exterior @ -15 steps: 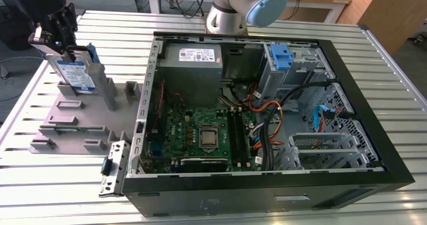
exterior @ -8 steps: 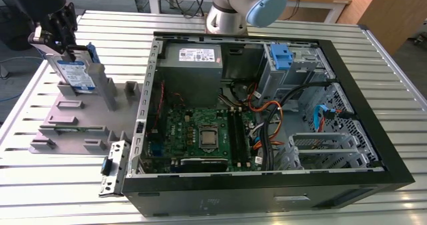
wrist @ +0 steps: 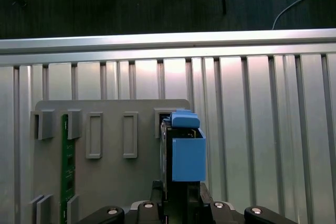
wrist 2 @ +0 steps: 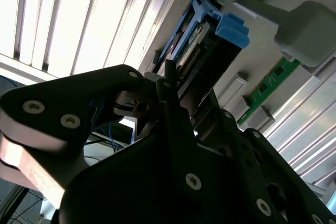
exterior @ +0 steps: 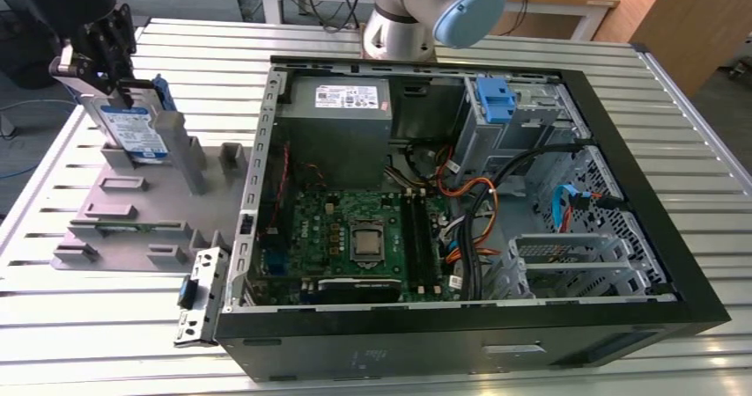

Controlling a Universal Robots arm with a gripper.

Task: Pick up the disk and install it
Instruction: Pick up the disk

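Disk (exterior: 132, 130) clamped in my jaws: they are closed on its upper end. It stands on edge, a little tilted, blue-and-white label towards the exterior camera. In the first wrist view the disk (wrist: 187, 153) runs edge-on straight out from between the jaws, blue side rail on show. In the second wrist view the disk (wrist 2: 231, 31) shows the same blue rail at its far end.

Right below: grey fixture plate (exterior: 141, 229) with raised posts and slots. The disk's lower edge is down among the posts. Cannot tell whether it touches the slot or hangs just clear. In the first wrist view the fixture plate (wrist: 110, 182) also carries a green memory stick (wrist: 66, 171) in a slot along one side, apart from the disk.

Plate lies flat on the slatted aluminium worktop (exterior: 94, 343).

Further out, on the exterior view's right of the plate and just beside it: black computer case (exterior: 470, 343), lying on its side, open. Inside are a green motherboard (exterior: 352, 238), a grey power supply (exterior: 341, 97) with a white sticker at the far corner, and a blue latch (exterior: 496, 97) upright on the drive cage (exterior: 529, 123). Disk is outside the case, well apart from that cage.

Farthest: arm base (exterior: 400, 35), behind the case.
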